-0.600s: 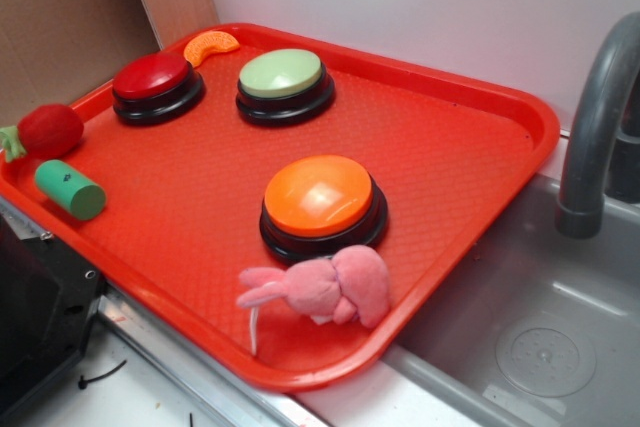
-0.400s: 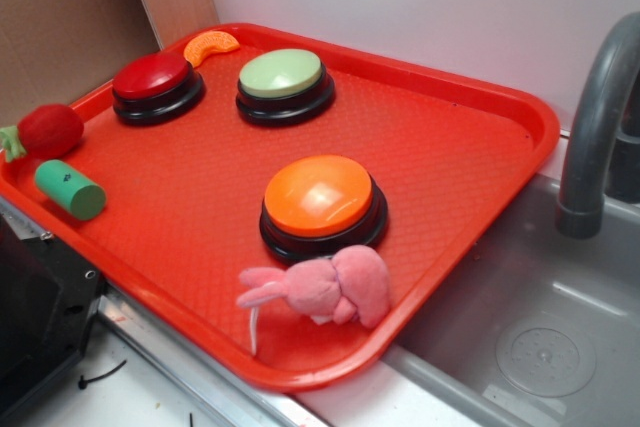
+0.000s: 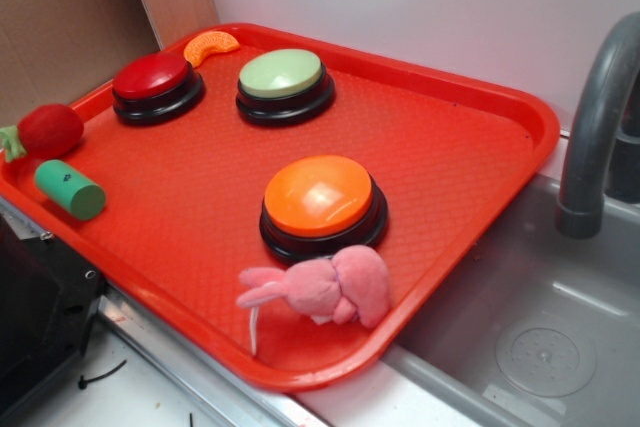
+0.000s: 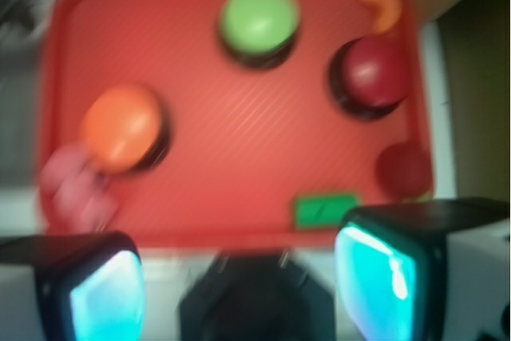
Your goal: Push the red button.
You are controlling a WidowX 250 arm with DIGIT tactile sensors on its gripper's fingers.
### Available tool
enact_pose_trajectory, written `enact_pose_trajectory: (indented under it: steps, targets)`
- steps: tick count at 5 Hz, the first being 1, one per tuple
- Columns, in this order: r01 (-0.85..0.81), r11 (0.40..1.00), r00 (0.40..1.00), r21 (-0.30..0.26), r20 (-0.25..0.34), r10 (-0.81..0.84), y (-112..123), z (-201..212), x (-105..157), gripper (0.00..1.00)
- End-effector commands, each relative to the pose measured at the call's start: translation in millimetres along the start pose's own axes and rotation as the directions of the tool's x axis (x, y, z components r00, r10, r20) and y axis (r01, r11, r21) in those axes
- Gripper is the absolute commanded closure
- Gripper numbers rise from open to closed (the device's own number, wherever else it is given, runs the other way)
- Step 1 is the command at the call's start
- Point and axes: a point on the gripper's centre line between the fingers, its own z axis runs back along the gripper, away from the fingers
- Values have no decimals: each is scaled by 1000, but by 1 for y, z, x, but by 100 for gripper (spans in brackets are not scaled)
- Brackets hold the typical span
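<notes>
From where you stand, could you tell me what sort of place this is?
Probably a toy kitchen counter: a grey sink basin with a faucet sits beside a red tray holding push buttons, such as the red button, and small toys.

Red plastic tray point(image 3: 480, 87) carrying pale-green domed button point(image 3: 283, 75), orange domed button point(image 3: 320, 197), pink plush bunny point(image 3: 325, 287), green cylinder block point(image 3: 70, 189); grey faucet point(image 3: 595, 127) alongside.
</notes>
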Motion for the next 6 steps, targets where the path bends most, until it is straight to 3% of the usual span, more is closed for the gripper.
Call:
enact_pose_trajectory:
  steps: [1,2,4,6]
  targets:
    - [-246,967,968,63,61,243,57,-68,60,0]
    - [-314,945,948,85,70,309,86,-102,74,0]
    - [-287,950,958,124,49,283,97,-149,92,0]
    - [-282,949,959,141,9,283,101,-168,87,0]
